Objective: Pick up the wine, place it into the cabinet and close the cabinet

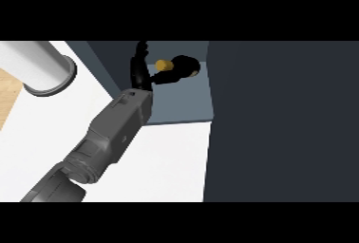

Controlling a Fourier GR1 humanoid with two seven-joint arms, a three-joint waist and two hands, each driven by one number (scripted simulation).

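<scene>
The left hand (142, 71) is open beside the wine bottle (181, 68) inside the cabinet (184, 102), the bottle's cork pointing back toward it.

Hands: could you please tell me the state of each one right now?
Left hand: open beside the wine bottle, inside the cabinet.
Right hand: not in view.

Dark wine bottle (184, 66) inside open cabinet (189, 102)
</scene>
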